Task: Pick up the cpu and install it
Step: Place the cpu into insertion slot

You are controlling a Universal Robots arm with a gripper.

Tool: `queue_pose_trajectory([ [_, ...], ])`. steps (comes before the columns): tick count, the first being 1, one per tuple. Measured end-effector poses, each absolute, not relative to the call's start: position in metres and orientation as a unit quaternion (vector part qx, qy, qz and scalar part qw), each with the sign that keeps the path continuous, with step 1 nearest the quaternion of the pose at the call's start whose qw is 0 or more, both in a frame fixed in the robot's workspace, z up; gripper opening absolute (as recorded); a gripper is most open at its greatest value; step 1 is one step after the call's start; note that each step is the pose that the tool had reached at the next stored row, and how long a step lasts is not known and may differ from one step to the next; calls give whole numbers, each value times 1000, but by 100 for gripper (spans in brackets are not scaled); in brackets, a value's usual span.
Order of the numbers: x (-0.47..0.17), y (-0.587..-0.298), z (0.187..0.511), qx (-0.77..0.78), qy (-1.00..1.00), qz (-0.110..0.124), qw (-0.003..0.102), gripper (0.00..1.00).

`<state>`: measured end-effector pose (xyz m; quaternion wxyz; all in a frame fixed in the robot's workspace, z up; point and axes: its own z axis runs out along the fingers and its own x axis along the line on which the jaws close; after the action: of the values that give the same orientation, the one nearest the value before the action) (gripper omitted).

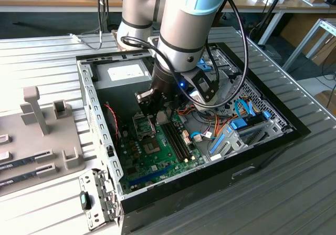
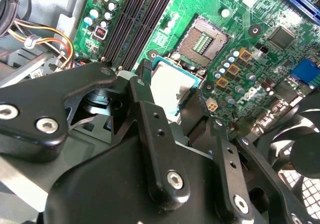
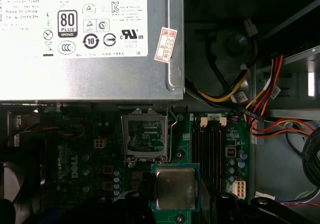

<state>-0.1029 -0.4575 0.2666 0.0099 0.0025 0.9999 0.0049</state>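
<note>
The cpu (image 3: 175, 188) is a flat silvery square with a thin green rim, held between my gripper's black fingers (image 2: 145, 83). My gripper (image 2: 172, 91) is shut on the cpu and hangs just above the green motherboard (image 2: 240, 18), inside the open computer case (image 1: 86, 88). The open metal cpu socket (image 3: 145, 136) lies uncovered right beside the held chip, apart from it; it also appears in the second wrist view (image 2: 202, 38). In the exterior view my gripper (image 1: 152, 101) sits low over the socket (image 1: 143, 123), and the chip shows at its fingertips.
A grey power-supply box (image 3: 90, 38) stands close behind the socket. Long dark memory slots (image 3: 207, 144) run beside it, with coloured cables (image 3: 260, 103) beyond them. A black fan (image 2: 300, 154) is near the gripper. A grey fixture (image 1: 37, 114) stands outside the case at the exterior view's left.
</note>
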Motion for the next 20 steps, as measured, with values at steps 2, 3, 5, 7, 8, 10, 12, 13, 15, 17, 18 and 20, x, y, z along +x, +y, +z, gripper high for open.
queue_pose_trajectory([
  [2,-103,-457,266,2,1000,5,10,47],
  [3,-103,-457,266,2,1000,5,10,47],
  [5,-103,-457,265,2,1000,5,10,47],
  [7,-103,-457,265,2,1000,5,10,47],
  [8,-103,-457,265,2,1000,5,10,47],
  [10,-103,-457,264,3,1000,5,10,47],
  [12,-103,-457,263,3,1000,5,10,47],
  [13,-103,-457,263,3,1000,5,10,47],
  [15,-105,-457,262,3,1000,5,10,47],
  [17,-107,-458,261,3,1000,5,10,47],
  [18,-107,-458,260,3,1000,5,10,47],
  [20,-109,-458,259,3,1000,4,10,47],
])
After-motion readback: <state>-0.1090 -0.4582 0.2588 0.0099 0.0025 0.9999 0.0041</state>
